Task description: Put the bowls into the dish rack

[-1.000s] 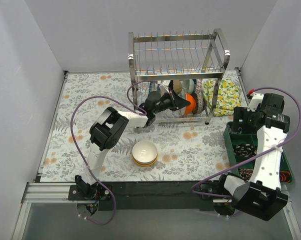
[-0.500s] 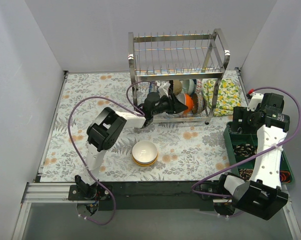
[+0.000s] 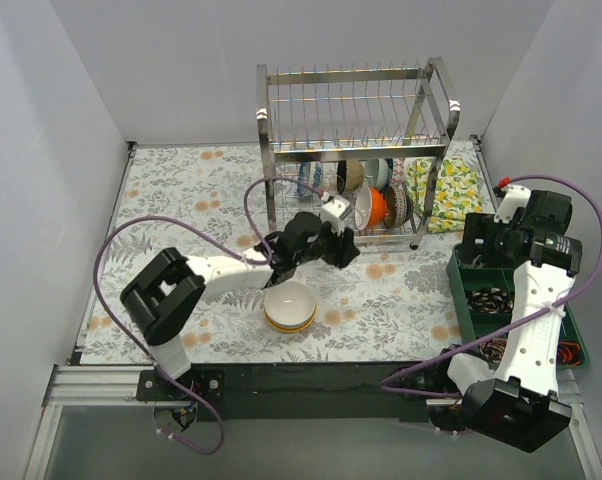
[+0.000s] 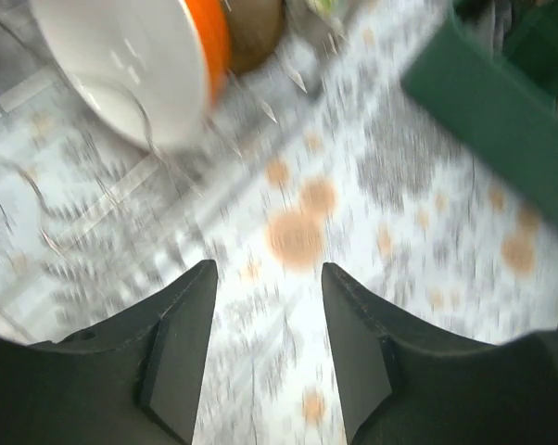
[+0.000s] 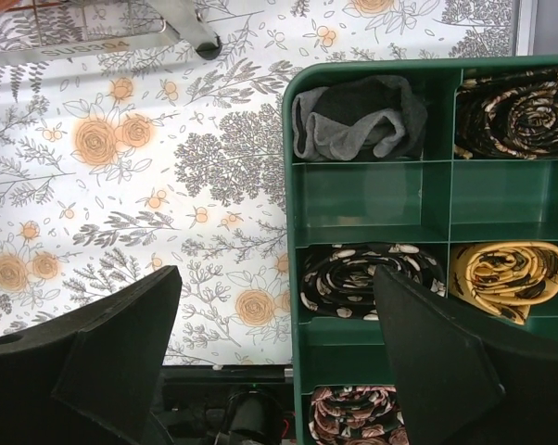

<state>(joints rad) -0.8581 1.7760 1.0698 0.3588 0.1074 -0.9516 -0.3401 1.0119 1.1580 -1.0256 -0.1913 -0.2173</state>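
The dish rack (image 3: 356, 95) stands at the back of the floral mat. Several bowls stand on edge in its lower tier, among them an orange bowl with a white inside (image 3: 373, 207) and a brown bowl (image 3: 353, 177). A stack of bowls (image 3: 289, 306), white on top, sits on the mat in front. My left gripper (image 3: 347, 253) is open and empty, low over the mat just in front of the rack. The blurred left wrist view shows its jaws (image 4: 268, 278) apart, with the orange bowl (image 4: 140, 65) ahead. My right gripper (image 3: 478, 252) is open and empty above the green tray's left edge (image 5: 277, 278).
A green compartment tray (image 3: 461, 290) with rolled ties and socks lies at the right; it also shows in the right wrist view (image 5: 298, 185). A lemon-print cloth (image 3: 446, 190) lies right of the rack. White walls enclose the left, back and right sides.
My left gripper has pulled back out of the rack's lower tier toward the front, leaving the orange bowl standing in the rack. The right arm has barely moved.
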